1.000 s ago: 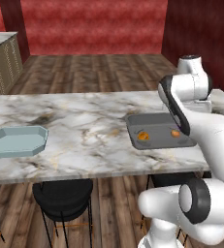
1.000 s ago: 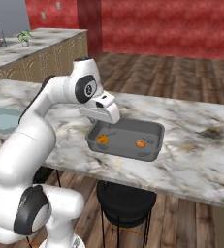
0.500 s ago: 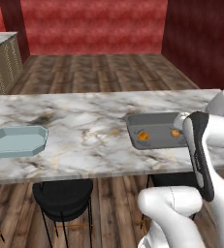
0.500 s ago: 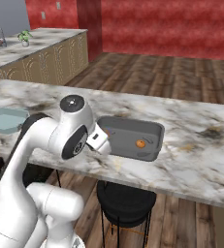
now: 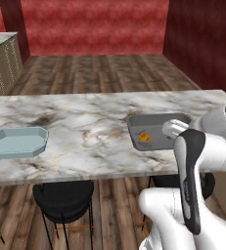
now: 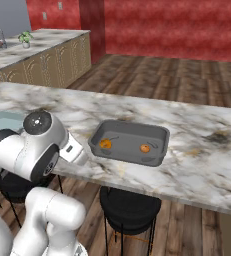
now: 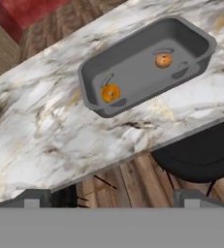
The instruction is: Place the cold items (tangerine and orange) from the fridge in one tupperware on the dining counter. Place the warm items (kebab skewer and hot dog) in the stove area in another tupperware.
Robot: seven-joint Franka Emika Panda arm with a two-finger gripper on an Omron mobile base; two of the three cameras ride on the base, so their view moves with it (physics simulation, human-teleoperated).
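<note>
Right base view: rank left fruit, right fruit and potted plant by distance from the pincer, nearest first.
The pincer is open at the counter edge, just left of the grey tupperware.
1. Left fruit, at the tupperware's left end.
2. Right fruit, toward its right end.
3. Potted plant, on the back counter, far left.

I see the dark grey tupperware (image 7: 147,60) open on the marble counter, ahead of my wide-spread jaws, well apart from them. Inside it the orange (image 7: 110,93) sits at one end, the smaller tangerine (image 7: 163,60) toward the other, apart. A pale blue tupperware (image 5: 17,142) lies far off.
</note>
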